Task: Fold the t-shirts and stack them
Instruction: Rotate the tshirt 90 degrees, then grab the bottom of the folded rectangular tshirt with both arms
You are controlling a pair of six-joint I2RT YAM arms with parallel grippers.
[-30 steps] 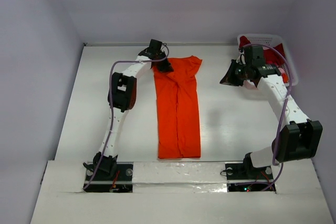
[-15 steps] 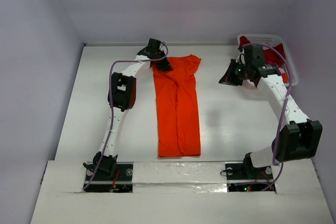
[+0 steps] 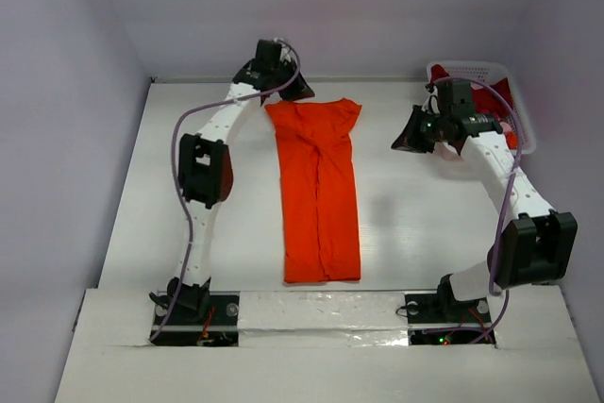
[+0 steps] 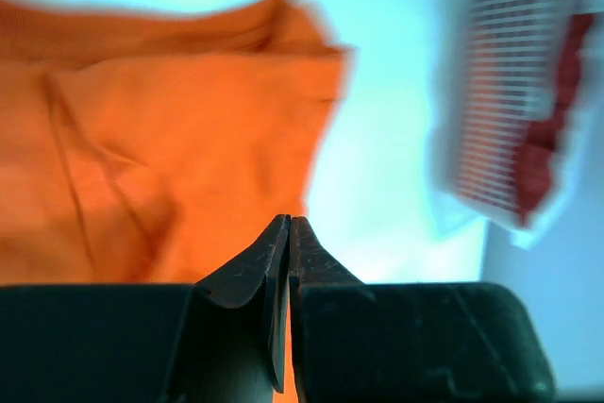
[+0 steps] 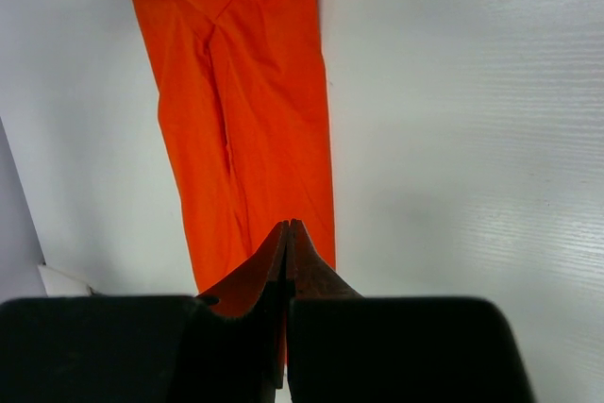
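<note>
The left gripper point(image 3: 298, 91), jaws pressed together on nothing, has pulled back off the far-left corner of the orange t-shirt point(image 3: 321, 195) toward 11 o'clock. The shirt lies as a long strip from 12 to 6 o'clock across mid-table point(image 3: 415, 224). The right gripper point(image 3: 406, 137), likewise closed and empty, hovers at 2 o'clock beside the basket point(image 3: 472, 71) of dark red shirts point(image 3: 491, 101). The lengthwise fold looks done; the crosswise fold remains.

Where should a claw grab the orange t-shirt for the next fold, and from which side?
Probably the far corners of the orange t-shirt, pinched from above at the far end. It lies flat as a long narrow strip, so carrying that wider end onto the near hem would halve it.
</note>
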